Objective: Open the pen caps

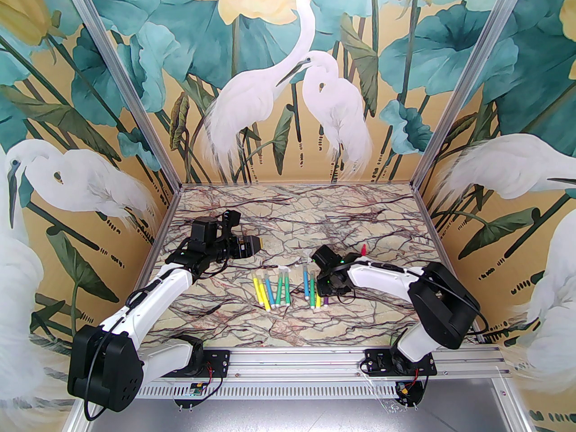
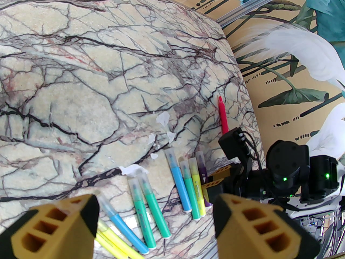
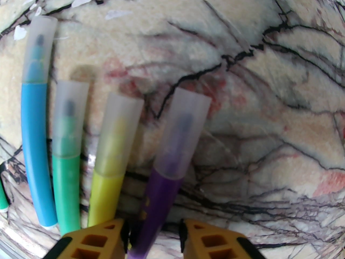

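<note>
Step in hand, as I judge it: secure the purple pen (image 3: 161,193) so that its cap (image 3: 183,133) can be pulled off. The right gripper (image 3: 153,222) straddles the purple barrel low down, one jaw each side. I cannot tell whether it bites yet: the view is blurred and a thin gap seems to show on one side. The left gripper (image 2: 155,201) is released and empty, hovering above the left row of pens (image 2: 142,212).

Procedure I would follow:
1. Clamp on the coloured barrel only, clear of the yellow pen (image 3: 107,193) just beside it.
2. Lift before pulling, so the neighbours are not dragged.
3. Bring the left gripper onto the cap alone and pull along the pen's axis.

The cap is frosted and see-through, seated fully on the barrel, with the dark tip showing through it. The purple pen is the rightmost of the four capped pens in the right row on the worktop (image 3: 269,117), next to yellow, green and blue
</note>
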